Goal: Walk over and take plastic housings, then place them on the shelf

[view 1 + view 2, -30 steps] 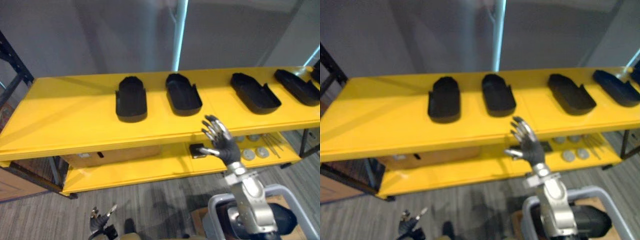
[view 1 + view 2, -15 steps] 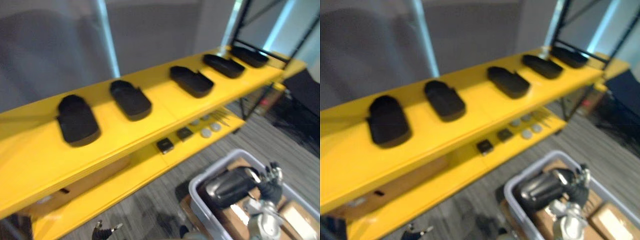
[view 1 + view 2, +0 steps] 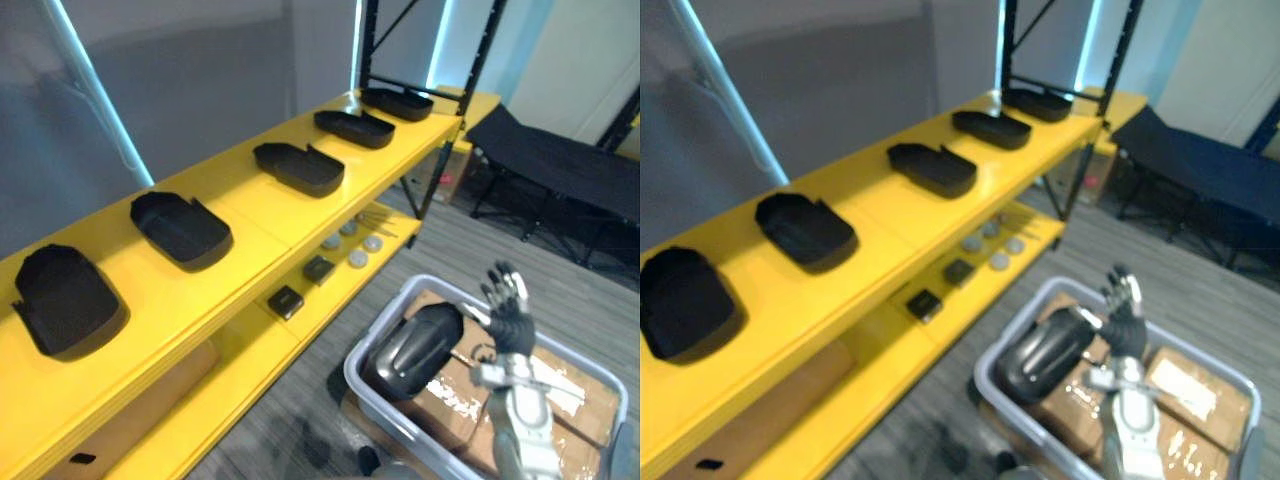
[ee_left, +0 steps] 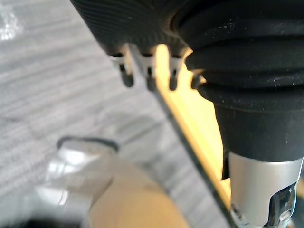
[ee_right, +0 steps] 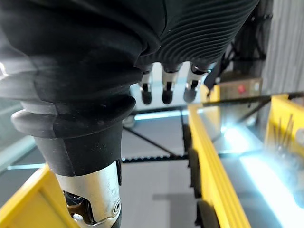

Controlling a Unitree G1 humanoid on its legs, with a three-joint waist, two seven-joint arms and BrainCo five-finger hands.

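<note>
Turning away from shelf (image 3: 250, 255) toward grey bin (image 3: 383, 321): whole view has swung within last second, and right hand (image 3: 508, 310) has left shelf edge and now hangs above bin. Judged: fetch phase starting. Black housing (image 3: 412, 350) lies inside bin on cardboard (image 3: 560, 385). Other housings (image 3: 298, 167) sit on shelf beyond bin. Right hand spread wide, empty, well above housing. Left hand (image 4: 149, 76) relaxed, empty.

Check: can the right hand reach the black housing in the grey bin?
Probably yes. The right hand hovers open well above the housing, which lies uncovered on top in the bin.
</note>
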